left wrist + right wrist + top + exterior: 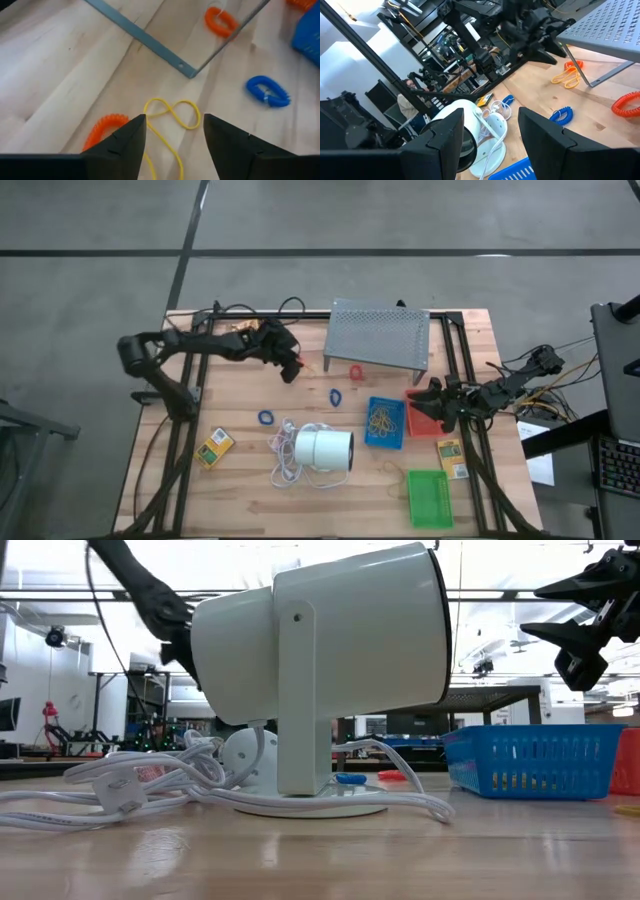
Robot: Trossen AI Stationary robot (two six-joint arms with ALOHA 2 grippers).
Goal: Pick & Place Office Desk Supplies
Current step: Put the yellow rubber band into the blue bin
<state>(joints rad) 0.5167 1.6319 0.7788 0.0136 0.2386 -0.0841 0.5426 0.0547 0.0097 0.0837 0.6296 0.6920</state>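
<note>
where looped, thin yellow rubber band (172,114)

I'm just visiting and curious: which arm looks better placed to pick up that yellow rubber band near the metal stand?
The left. Its open end effector hovers right over the yellow rubber band beside the grey stand's leg. The right end effector is across the table, by the red tray.

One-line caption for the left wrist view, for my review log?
Left claw open above a yellow rubber band, a red loop beside it, a blue loop farther off.
</note>
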